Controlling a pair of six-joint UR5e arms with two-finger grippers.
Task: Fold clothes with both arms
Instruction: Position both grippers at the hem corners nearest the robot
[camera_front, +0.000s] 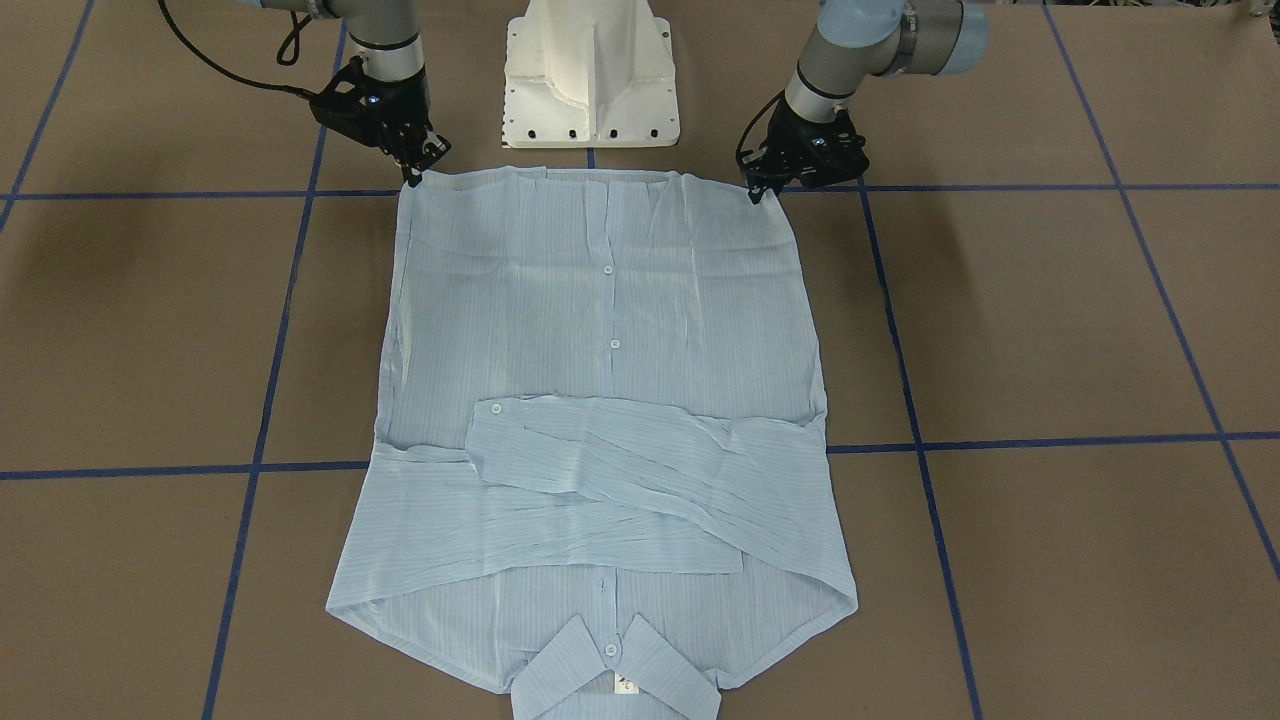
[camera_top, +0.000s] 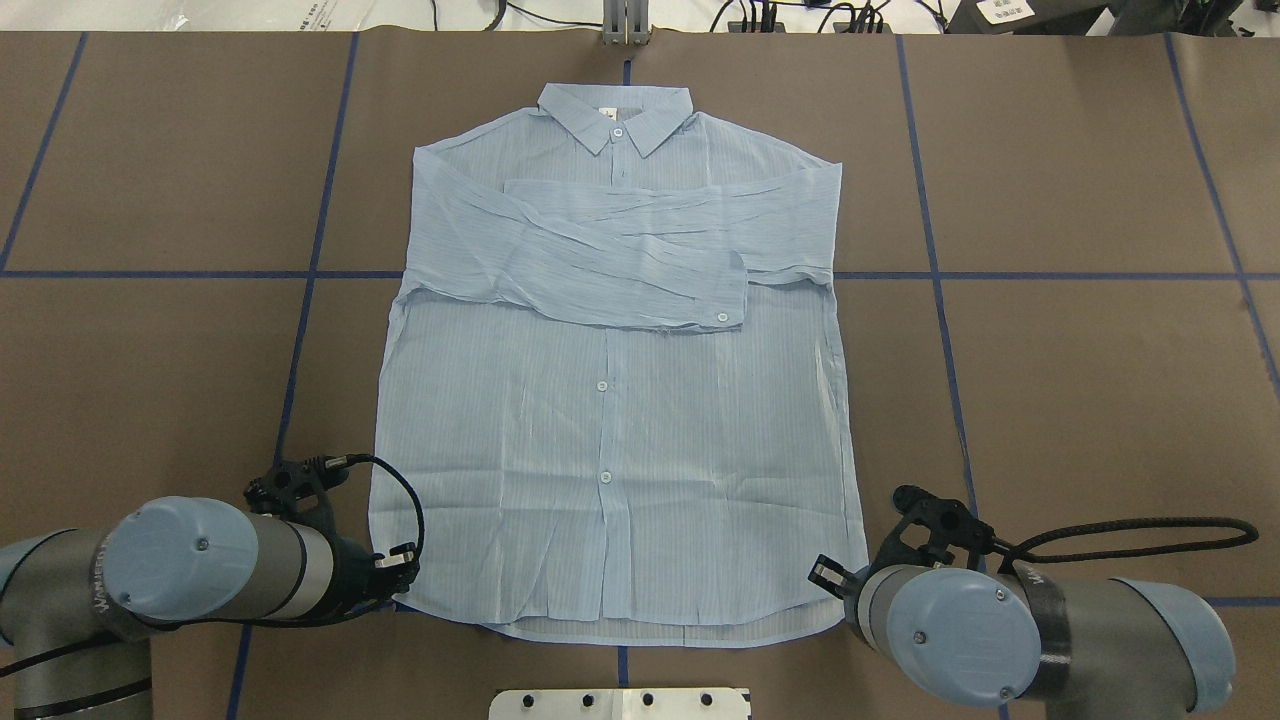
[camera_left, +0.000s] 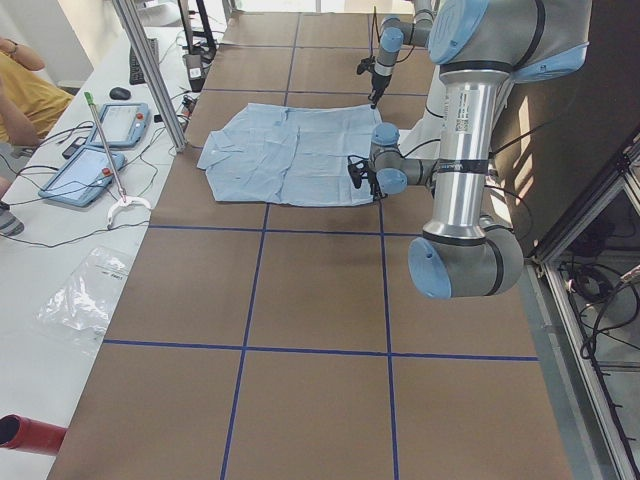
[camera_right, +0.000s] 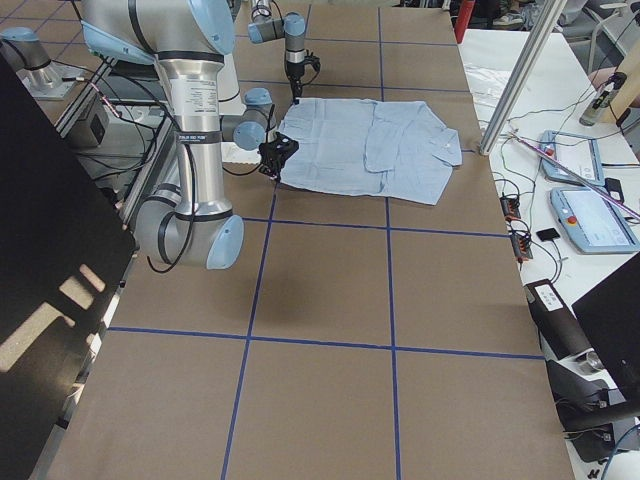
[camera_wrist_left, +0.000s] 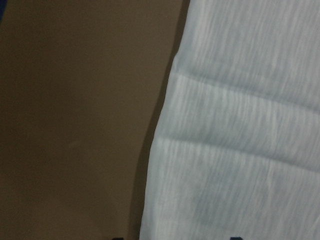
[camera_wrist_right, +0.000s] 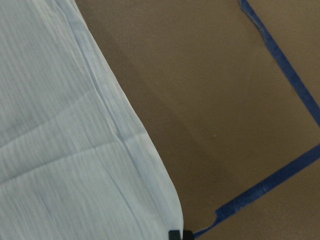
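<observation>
Lying flat on the table (camera_front: 1050, 320), sleeves crossed, the shirt (camera_front: 600, 300) looks thin, limp and light — best pinched at its two hem corners, where the left gripper (camera_front: 760, 190) and right gripper (camera_front: 418, 168) sit, the right one shut, the left one still closing.

Premises were a robotics lab: worktop (camera_left: 320, 290) gridded in blue tape (camera_left: 300, 350), two teach pendants (camera_left: 82, 176) on a side bench (camera_left: 25, 360), aluminium frame post (camera_left: 150, 70).

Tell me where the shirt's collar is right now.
In the overhead view the collar sits top centre, at the far end of the shirt from the robot, just beyond the folded sleeves.
</observation>
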